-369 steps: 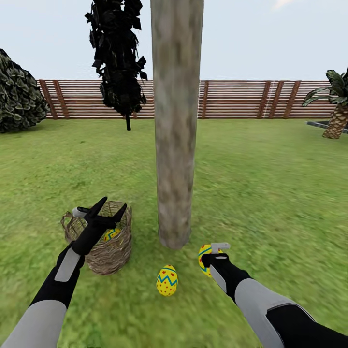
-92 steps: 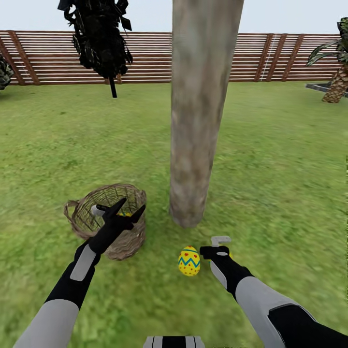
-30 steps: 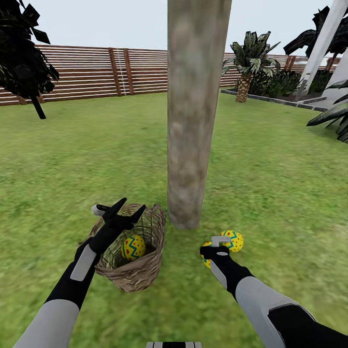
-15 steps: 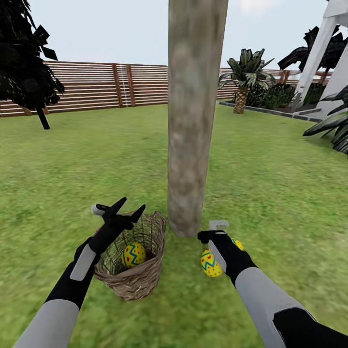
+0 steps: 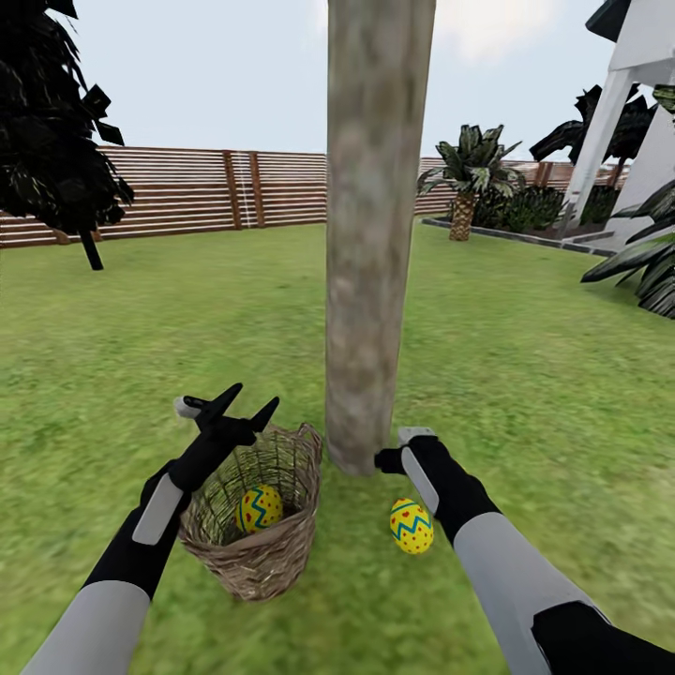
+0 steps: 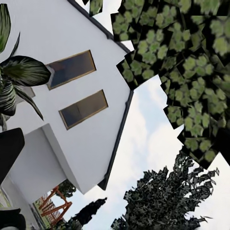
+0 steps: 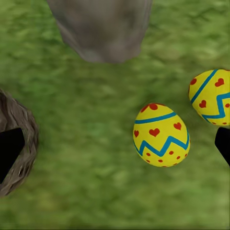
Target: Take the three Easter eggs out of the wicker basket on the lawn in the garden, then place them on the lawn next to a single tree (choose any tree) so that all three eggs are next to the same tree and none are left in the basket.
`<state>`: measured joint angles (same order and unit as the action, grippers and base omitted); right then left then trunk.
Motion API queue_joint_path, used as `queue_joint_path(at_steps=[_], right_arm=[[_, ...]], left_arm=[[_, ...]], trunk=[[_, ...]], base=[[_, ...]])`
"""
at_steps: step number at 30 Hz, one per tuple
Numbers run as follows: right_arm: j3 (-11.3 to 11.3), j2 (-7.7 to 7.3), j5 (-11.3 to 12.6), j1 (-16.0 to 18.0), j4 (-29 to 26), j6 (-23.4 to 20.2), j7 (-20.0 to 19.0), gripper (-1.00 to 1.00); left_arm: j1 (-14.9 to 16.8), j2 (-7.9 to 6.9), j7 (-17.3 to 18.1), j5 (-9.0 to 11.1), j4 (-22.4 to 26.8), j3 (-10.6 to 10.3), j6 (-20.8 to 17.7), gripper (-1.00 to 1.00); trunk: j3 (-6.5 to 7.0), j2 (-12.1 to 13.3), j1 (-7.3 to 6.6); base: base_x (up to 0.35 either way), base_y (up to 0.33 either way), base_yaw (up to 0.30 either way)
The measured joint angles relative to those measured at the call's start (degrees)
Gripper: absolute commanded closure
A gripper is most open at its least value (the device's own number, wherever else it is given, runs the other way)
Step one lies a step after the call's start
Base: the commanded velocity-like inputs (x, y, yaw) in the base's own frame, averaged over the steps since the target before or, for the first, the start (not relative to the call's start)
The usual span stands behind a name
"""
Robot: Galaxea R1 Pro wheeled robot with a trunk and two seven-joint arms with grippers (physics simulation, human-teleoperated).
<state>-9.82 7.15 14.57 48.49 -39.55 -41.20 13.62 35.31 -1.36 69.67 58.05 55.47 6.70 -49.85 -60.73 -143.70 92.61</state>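
Eggs: one (image 5: 260, 507) lies inside the wicker basket (image 5: 281, 553), low against the weave. A second egg (image 5: 412, 525) rests on the lawn (image 5: 525, 375) just beside the base of the tree (image 5: 370, 281), beside the right forearm. Right wrist view shows that egg (image 7: 161, 135) on grass with a third egg (image 7: 213, 96) close by it, apart or touching unclear; trunk base (image 7: 103, 28) near, basket rim (image 7: 21, 139) at the edge.

Basket stands on grass just beside the trunk, tilted slightly.

Left gripper (image 5: 232, 405) hangs above the basket's far rim, fingers spread wide, empty. Right gripper (image 5: 394, 450) hovers beside the trunk foot, over the grass; dark fingertips (image 7: 9, 151) sit at opposite edges of its wrist view, jaws apart, nothing between.

Slat fence (image 5: 187, 192) closes the garden behind; palm (image 5: 464, 187) farther off.
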Motion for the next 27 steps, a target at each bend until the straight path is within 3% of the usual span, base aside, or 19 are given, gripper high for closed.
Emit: queue_joint_path(at_steps=[10, 15, 27], right_arm=[[-0.01, -0.17, 1.99, -0.01, -0.04, -0.05, -0.01, -1.0], [-0.01, -0.19, 2.05, -0.02, 0.01, -0.05, -0.06, -1.0], [-0.01, -0.02, 2.05, -0.28, 0.1, 0.04, -0.11, -1.0]], left_arm=[[0.01, -0.03, 0.1, 0.18, -0.46, 0.0, 0.1, -1.0], [0.02, -0.02, 0.11, 2.48, -0.62, -0.07, 0.09, -1.0], [0.02, -0.02, 0.11, 2.65, -0.63, -0.07, 0.09, -1.0]], trunk=[[0.23, 0.02, -0.02], [0.31, 0.02, -0.02], [0.61, 0.02, -0.02]], base=[[0.0, 0.036, -0.049], [0.0, 0.28, -0.26], [0.0, 0.324, -0.274]])
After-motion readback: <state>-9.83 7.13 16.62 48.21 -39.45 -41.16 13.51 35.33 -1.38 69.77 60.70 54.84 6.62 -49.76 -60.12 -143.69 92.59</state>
